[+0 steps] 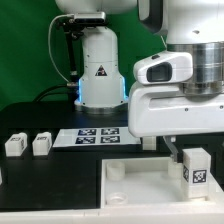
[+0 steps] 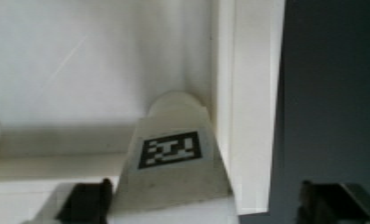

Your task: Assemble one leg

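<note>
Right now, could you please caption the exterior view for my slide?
Gripper at a tagged leg by the white panel; two more legs beside the marker board.

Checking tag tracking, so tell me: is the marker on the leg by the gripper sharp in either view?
Wrist view: soft overall; the leg looms close, its marker blurred but legible. Exterior view: crisper, yet the marker is small and the white panel looks nearly blown out.

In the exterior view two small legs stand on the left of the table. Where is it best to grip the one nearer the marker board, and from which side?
Probably grip that leg across its two flat side faces, coming straight down from above. It stands free on the dark table, with a gap to the other leg and to the marker board.
</note>
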You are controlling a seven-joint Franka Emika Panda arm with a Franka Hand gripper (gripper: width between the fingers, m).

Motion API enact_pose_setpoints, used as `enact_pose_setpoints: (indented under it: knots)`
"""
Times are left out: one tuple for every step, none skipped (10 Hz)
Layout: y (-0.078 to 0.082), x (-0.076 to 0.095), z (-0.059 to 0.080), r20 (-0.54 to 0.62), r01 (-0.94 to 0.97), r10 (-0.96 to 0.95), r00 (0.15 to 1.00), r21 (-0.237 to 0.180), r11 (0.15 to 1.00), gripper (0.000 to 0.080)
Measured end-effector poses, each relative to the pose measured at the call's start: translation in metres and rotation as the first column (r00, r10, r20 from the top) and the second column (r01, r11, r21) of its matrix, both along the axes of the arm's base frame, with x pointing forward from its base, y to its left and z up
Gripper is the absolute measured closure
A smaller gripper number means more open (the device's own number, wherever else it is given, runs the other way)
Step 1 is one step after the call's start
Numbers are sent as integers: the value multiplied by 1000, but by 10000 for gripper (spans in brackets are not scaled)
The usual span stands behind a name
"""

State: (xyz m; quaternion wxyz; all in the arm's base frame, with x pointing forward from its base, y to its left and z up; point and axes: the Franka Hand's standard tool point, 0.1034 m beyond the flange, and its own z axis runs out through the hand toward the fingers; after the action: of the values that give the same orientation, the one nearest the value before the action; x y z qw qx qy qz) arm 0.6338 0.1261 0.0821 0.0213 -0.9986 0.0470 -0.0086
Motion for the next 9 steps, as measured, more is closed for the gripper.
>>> enact_pose_setpoints:
  knots:
    - [0, 0, 0, -6, 103, -103, 995, 4, 995, 358]
    - [-1, 0, 0, -11, 220, -220, 976, 5, 976, 498]
    - [-1, 0, 0, -17, 306, -306, 952, 9, 952, 498]
    - [-1, 0, -1, -21, 353, -353, 935, 11, 935, 498]
    - [-3, 1, 0, -38, 495, -494, 869, 20, 869, 498]
    - [-6, 3, 1, -66, 663, -661, 748, 37, 747, 500]
    - [-11, 5, -1, -113, 799, -792, 600, 53, 598, 500]
    - [-10, 4, -1, -155, 885, -871, 465, 48, 464, 501]
    - [-8, 4, -2, -189, 949, -931, 313, 31, 313, 502]
